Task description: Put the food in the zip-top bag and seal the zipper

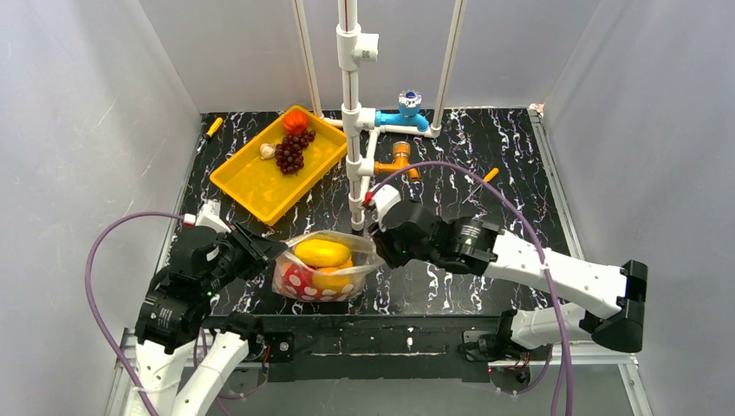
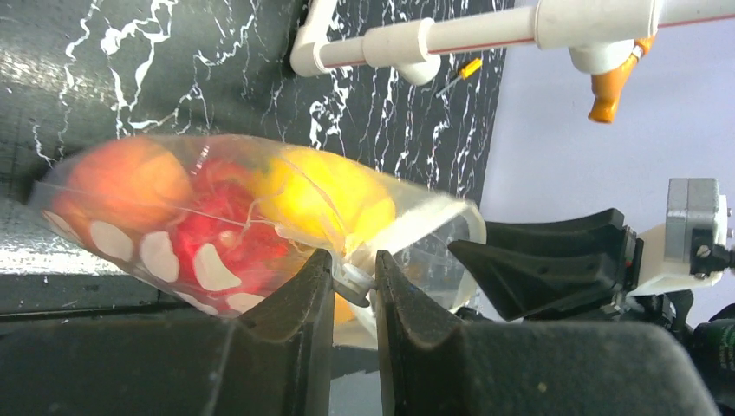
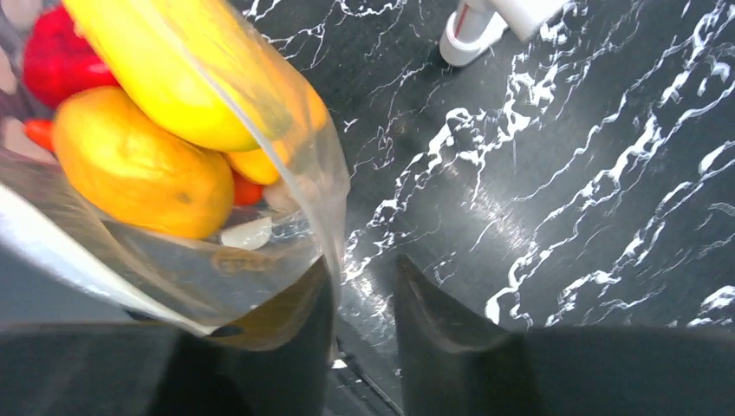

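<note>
— How far along?
— Partway: yellow and orange toy fruit (image 1: 322,253) sit inside the clear, white-dotted plastic bag (image 1: 299,279) at the desk's (image 1: 485,173) six o'clock. Its mouth looks unsealed.
— Pincers?
— Left pincer (image 2: 354,282) clamped on the zipper strip (image 2: 416,224) at nine; right pincer (image 3: 364,303) apart at three. Dark purple grapes (image 1: 290,152) lie in the yellow rectangular tray (image 1: 251,186), eleven o'clock.

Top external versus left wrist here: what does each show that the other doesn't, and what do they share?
Only top external: the yellow tray holding dark grapes, a red-orange fruit and a white piece. Only left wrist: a close-up of the left hand clamped on the mouth edge of the zip-top bag. Both: yellow and red food inside it, and the right hand beside it.
</note>
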